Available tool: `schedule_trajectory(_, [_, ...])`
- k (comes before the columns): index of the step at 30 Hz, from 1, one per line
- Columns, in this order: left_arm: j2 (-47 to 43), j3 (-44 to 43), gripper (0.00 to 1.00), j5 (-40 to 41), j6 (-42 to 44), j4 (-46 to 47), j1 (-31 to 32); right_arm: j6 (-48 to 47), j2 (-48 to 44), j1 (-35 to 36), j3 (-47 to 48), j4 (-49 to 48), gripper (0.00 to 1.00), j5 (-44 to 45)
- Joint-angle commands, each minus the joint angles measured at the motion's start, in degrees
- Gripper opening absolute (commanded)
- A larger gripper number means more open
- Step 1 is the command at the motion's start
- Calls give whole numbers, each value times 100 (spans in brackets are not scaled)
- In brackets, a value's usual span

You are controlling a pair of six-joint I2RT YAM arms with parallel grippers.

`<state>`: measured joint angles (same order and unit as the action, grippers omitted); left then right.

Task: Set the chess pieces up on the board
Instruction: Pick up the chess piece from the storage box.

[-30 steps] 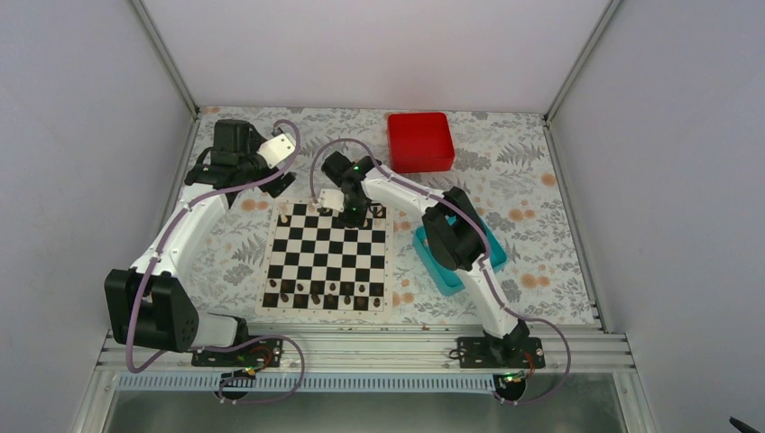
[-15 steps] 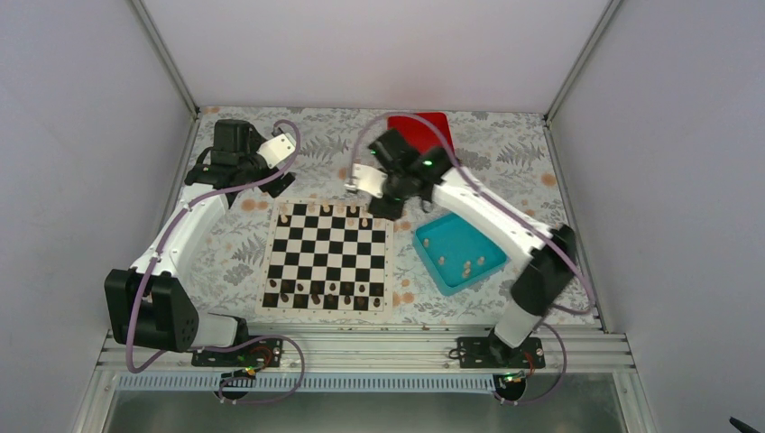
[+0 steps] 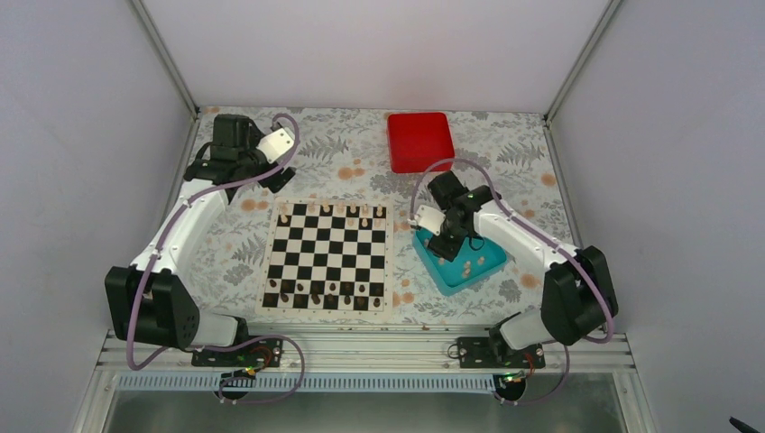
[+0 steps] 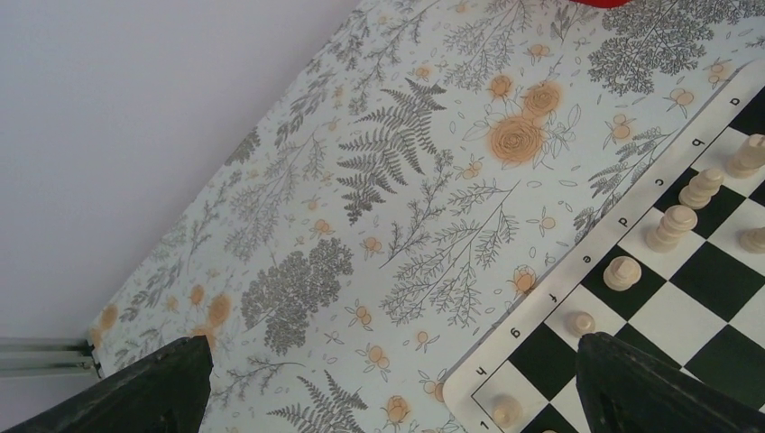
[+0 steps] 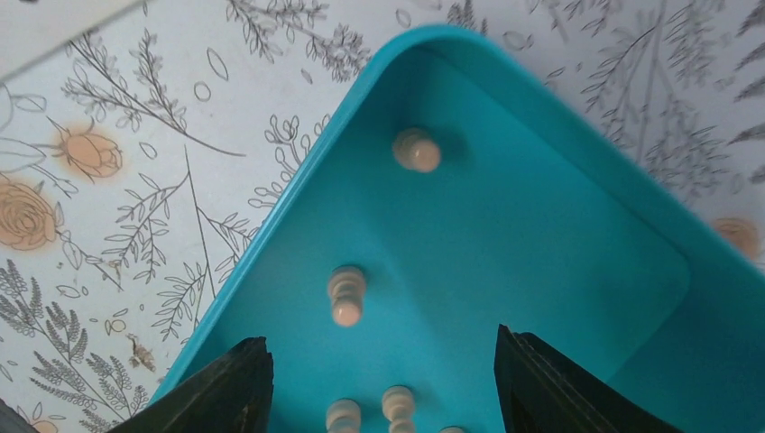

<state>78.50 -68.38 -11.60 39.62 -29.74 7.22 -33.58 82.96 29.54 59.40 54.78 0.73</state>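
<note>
The checkered board [image 3: 330,257] lies mid-table. Several cream chess pieces [image 3: 327,210] stand along its far row, and dark pieces [image 3: 325,293] stand on the near rows. The same cream pieces [image 4: 673,226] show in the left wrist view on the board's edge [image 4: 559,298]. More cream pieces [image 5: 346,295] lie in the teal tray [image 5: 577,234], also visible in the top view [image 3: 471,267]. My right gripper [image 3: 448,244] hovers over the tray, open and empty, its fingers [image 5: 221,388] either side of the pieces. My left gripper [image 3: 262,180] is open and empty, held above the mat left of the board's far corner.
A red box [image 3: 419,141] sits at the back centre. The teal tray [image 3: 431,259] lies right of the board. A floral mat [image 3: 505,189] covers the table, with walls on the left, right and back.
My right arm has swung from the board's far row, rightwards and nearer, to above the teal tray. A cream piece now stands at the far row's right end. The left arm barely moved.
</note>
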Motion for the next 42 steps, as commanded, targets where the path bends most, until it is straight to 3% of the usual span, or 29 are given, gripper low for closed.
schedule_trajectory(1, [61,-94,100,-65,-129,-77,-28,32,-26,-27,-385,-364,64,24])
schedule_trajectory(12, [25,-52,100,-14,-137,-115,-24,86,14,-148,-866,-642,60,-170])
schedule_trajectory(33, [75,-86,100,-108,-132,-138,-27,-42,463,-396,-917,-867,26,-260])
schedule_trajectory(42, [113,-112,100,-201,-121,-186,-19,-41,497,-439,-947,-754,26,-293])
